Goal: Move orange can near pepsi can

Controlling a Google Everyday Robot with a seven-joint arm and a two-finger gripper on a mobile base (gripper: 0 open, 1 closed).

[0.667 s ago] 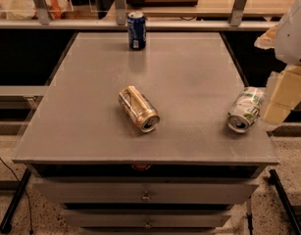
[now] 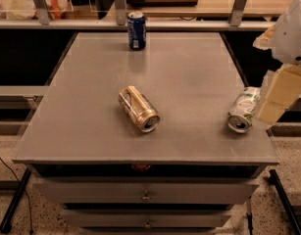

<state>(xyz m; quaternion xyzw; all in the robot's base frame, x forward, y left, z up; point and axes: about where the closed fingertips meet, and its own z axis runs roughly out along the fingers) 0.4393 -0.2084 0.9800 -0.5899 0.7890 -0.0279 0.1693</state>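
Observation:
The orange can (image 2: 138, 108) lies on its side near the middle of the grey table (image 2: 91, 121), its open silver top facing the front right. The pepsi can (image 2: 136, 30) stands upright at the table's far edge, well behind the orange can. My gripper (image 2: 280, 96) is cream-coloured and hangs at the right edge of the table, far to the right of the orange can, touching nothing that I can see. It hangs from the white arm (image 2: 292, 31) at the upper right.
A white-and-green can (image 2: 243, 109) lies on its side at the table's right edge, right next to my gripper. Drawers (image 2: 146, 196) sit under the tabletop. A shelf rail with posts (image 2: 189, 22) runs behind the table.

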